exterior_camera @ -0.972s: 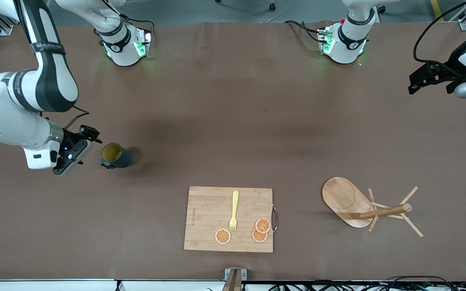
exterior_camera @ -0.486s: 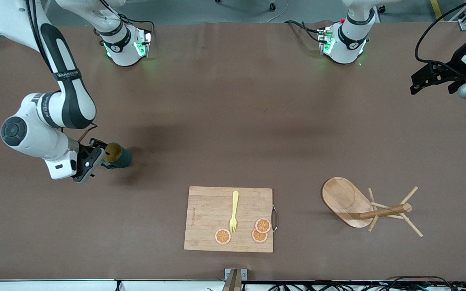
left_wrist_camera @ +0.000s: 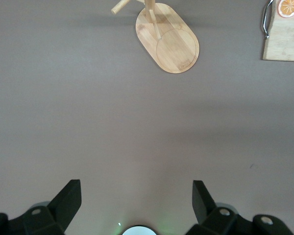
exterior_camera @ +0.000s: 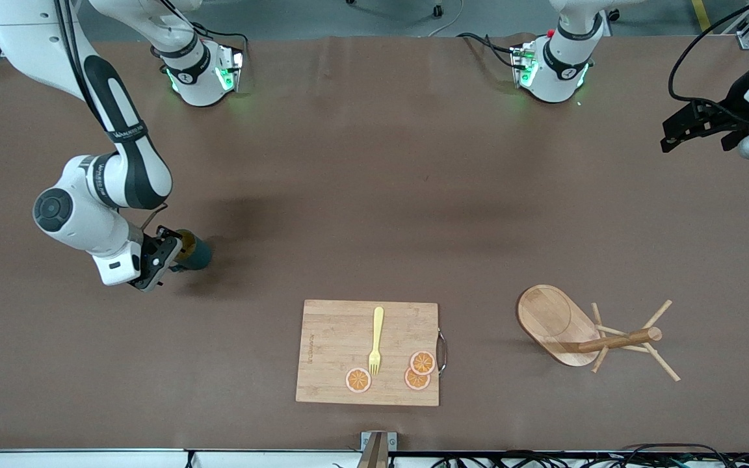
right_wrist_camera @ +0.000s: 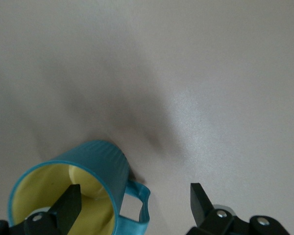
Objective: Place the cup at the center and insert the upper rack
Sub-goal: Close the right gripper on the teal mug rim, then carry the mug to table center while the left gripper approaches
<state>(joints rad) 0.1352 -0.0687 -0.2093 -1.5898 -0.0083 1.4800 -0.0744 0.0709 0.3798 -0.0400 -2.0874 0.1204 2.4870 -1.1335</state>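
The small dark teal cup (exterior_camera: 194, 251) with its mustard-yellow inside stood upright on the brown table (exterior_camera: 374, 195) toward the right arm's end. The right gripper (exterior_camera: 168, 252) was at its rim, fingers spread wide, one finger (right_wrist_camera: 68, 205) apparently inside the mouth and the other outside by the handle; contact could not be made out. The light wooden upper rack (exterior_camera: 592, 335) stood upright toward the left arm's end, beside the rectangular bamboo cutting board (exterior_camera: 335, 354) carrying a yellow fork (exterior_camera: 376, 340) and orange slices (exterior_camera: 417, 372). The left gripper (left_wrist_camera: 136, 203) waited over bare table, fingers wide apart.
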